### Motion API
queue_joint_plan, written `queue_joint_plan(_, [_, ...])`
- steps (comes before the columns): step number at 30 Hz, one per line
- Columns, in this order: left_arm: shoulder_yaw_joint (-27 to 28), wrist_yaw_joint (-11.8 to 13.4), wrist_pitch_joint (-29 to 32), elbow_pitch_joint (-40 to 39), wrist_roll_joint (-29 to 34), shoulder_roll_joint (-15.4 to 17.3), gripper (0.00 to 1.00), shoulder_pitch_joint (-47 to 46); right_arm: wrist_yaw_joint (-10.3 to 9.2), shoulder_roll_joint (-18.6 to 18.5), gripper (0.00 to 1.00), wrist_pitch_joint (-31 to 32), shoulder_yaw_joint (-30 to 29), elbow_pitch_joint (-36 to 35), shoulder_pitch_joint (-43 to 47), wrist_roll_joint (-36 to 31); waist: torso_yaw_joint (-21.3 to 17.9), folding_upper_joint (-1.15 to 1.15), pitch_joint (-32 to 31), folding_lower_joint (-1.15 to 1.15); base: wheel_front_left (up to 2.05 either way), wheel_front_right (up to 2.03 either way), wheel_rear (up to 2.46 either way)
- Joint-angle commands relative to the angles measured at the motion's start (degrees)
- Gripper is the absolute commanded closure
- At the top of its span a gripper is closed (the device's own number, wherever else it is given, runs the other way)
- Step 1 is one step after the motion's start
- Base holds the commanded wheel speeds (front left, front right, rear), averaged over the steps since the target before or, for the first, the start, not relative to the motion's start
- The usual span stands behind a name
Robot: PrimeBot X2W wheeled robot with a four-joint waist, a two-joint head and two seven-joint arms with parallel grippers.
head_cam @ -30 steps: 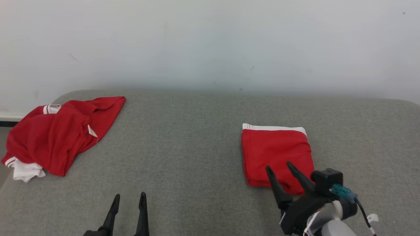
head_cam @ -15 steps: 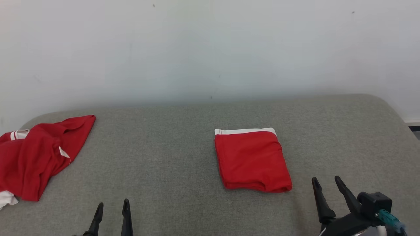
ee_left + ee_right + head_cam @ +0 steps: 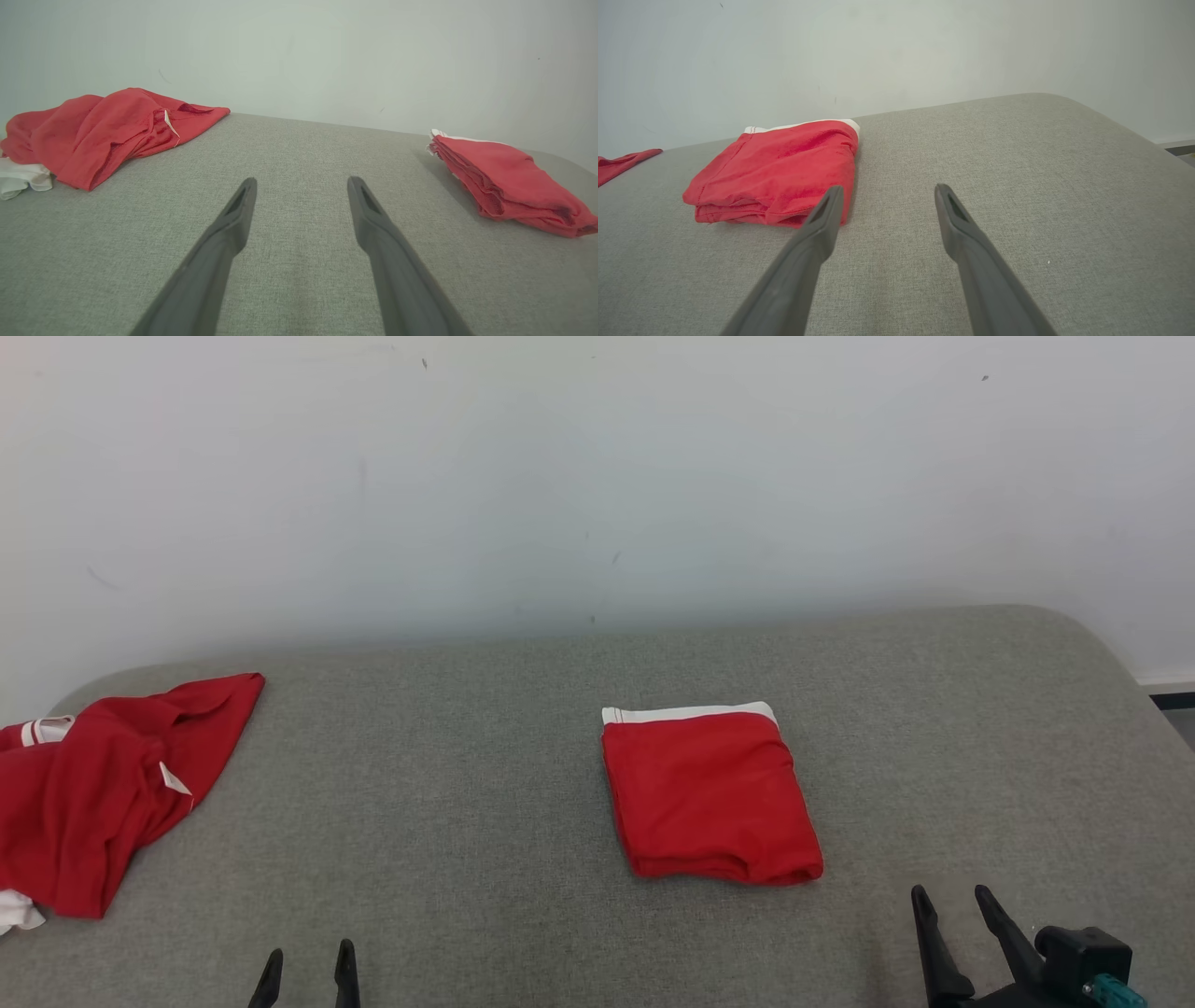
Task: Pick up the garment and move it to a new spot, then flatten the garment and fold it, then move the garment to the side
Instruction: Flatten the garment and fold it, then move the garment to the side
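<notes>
A red garment [image 3: 709, 798] with a white band lies folded into a neat square, right of the middle of the grey cloth surface [image 3: 485, 784]. It lies at the right of the left wrist view [image 3: 504, 182] and left of centre in the right wrist view [image 3: 780, 172]. My right gripper [image 3: 950, 893] [image 3: 886, 187] stands open and empty just off the fold's near right corner, clear of it. My left gripper [image 3: 308, 952] [image 3: 301, 179] is open and empty over bare surface at the lower left.
A second red garment [image 3: 103, 784] [image 3: 107, 126] lies crumpled at the far left edge, with a bit of white cloth [image 3: 17, 912] under it. A pale wall [image 3: 597, 476] backs the surface, whose right end rounds off [image 3: 1111, 653].
The head camera has turned, shifting the whole picture left. My right gripper has drawn back off the folded garment, still open. The left gripper sits lower in view.
</notes>
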Motion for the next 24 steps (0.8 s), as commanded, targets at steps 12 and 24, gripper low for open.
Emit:
queue_joint_plan(12, [-0.17,-0.37,-0.18,0.24,0.35,-0.05,0.00,-0.51,-0.13,0.37,0.00,-1.11,2.16,1.37,-1.40,1.24,-0.13,-0.01,0.54,0.00,0.00,0.00,0.00])
queue_joint_plan(24, [0.33,-0.16,-0.18,-1.27,0.45,-0.05,0.00,-0.94,-0.13,0.04,0.00,-1.78,2.67,0.52,-2.09,0.81,0.21,-0.01,0.96,0.00,0.00,0.00,0.00])
